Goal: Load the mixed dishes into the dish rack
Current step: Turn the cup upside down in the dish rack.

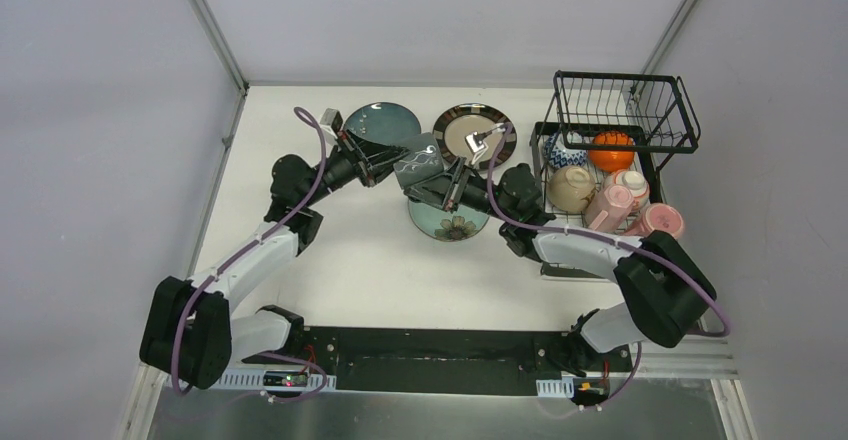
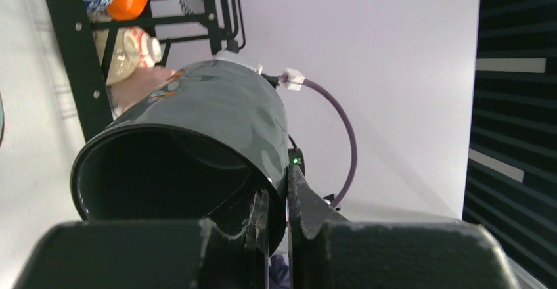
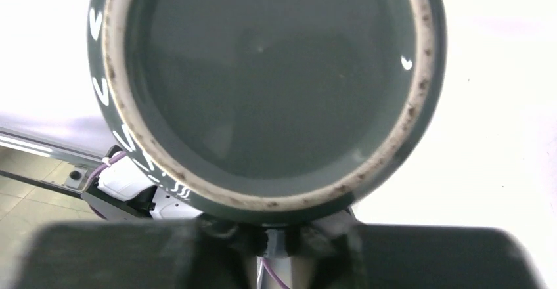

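Note:
A dark grey-green cup (image 1: pixel 420 163) with a speckled beige foot ring hangs over the table between both arms. My left gripper (image 1: pixel 397 167) is shut on its rim; in the left wrist view the cup wall (image 2: pixel 197 125) sits pinched between the fingers of that gripper (image 2: pixel 279 194). My right gripper (image 1: pixel 447 188) meets the cup from the other side. In the right wrist view the cup's base (image 3: pixel 263 85) fills the frame, and the narrowed right gripper (image 3: pixel 276 238) sits at its lower edge; a clamp there is not visible. The dish rack (image 1: pixel 620 78) stands at the right.
A teal plate (image 1: pixel 385 120), a dark-rimmed beige plate (image 1: pixel 452 125) and a mint flower plate (image 1: pixel 450 225) lie on the table. The rack holds an orange bowl (image 1: pixel 612 148), a blue-white bowl (image 1: pixel 560 150), a beige cup (image 1: pixel 570 188) and pink cups (image 1: pixel 615 202).

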Action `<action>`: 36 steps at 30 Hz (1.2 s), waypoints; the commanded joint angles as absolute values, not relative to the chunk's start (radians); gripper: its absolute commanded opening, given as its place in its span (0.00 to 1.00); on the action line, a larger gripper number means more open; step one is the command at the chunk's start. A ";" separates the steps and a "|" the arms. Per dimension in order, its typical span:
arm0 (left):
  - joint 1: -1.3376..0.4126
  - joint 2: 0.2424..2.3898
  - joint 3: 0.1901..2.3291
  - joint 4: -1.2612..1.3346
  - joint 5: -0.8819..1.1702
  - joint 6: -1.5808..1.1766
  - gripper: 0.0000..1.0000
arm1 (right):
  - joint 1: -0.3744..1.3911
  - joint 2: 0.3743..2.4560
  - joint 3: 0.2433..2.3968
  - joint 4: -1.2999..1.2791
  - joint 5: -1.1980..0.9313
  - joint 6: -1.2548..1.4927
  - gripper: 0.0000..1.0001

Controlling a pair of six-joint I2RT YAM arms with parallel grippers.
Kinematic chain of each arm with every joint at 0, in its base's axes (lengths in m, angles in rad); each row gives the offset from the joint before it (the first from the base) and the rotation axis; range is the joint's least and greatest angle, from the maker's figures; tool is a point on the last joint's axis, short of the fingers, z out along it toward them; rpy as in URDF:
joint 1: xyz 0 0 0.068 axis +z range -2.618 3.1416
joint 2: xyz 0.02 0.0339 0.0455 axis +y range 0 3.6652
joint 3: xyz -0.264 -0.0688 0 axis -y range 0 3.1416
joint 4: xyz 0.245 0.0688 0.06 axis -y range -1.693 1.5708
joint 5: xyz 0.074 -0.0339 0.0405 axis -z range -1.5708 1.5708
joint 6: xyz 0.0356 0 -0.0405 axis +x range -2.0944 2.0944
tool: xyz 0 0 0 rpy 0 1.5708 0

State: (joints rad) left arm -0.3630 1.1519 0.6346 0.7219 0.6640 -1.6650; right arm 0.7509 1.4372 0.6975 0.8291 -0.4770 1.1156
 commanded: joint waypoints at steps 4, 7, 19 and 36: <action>-0.385 1.229 0.589 0.868 0.726 -1.677 0.06 | 0.742 1.502 0.783 1.114 -0.477 1.162 0.00; -0.385 1.232 0.593 0.817 0.724 -1.621 0.29 | 0.723 1.492 0.763 1.109 -0.452 1.157 0.00; -0.384 1.115 0.749 0.203 0.679 -1.174 0.83 | 0.613 1.185 0.685 0.608 -0.242 0.879 0.00; -0.381 1.147 1.136 -0.615 0.455 -0.386 0.99 | 0.551 0.810 0.786 -0.398 0.327 0.506 0.00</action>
State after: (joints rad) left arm -0.3740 1.2003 1.0889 -0.3946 0.6228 -0.6518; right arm 0.5556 0.8978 0.7033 -0.2253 0.1482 0.6193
